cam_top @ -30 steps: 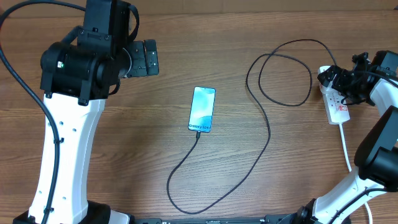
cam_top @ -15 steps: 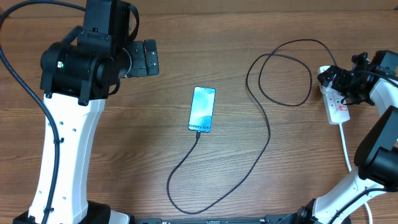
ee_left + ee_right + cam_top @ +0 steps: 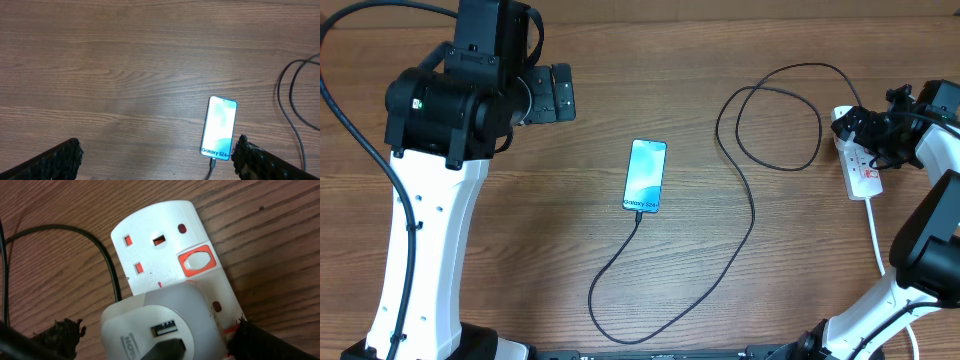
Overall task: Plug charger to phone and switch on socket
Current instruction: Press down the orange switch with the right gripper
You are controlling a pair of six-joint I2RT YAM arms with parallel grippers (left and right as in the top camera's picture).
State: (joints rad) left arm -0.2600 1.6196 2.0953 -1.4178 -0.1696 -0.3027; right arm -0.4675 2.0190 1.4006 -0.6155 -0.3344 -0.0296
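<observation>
The phone (image 3: 645, 176) lies face up mid-table with its light-blue screen lit; the left wrist view has it (image 3: 219, 127) at lower right. The charger (image 3: 752, 215) is a thin black cable with its tip in the phone's near end (image 3: 212, 164). It loops across the table to the socket (image 3: 865, 176) at the far right. My right gripper (image 3: 873, 128) hovers open over the socket's far end, fingers on either side of a white adapter (image 3: 160, 320) with a black plug in it. The red switch (image 3: 196, 262) shows beside it. My left gripper (image 3: 558, 93) hangs open, left of the phone.
The socket's thick white cord (image 3: 876, 238) runs toward the table's near edge on the right. The charger cable forms a loop (image 3: 775, 115) left of the socket and a long bend (image 3: 620, 338) near the front edge. Bare wood surrounds the phone.
</observation>
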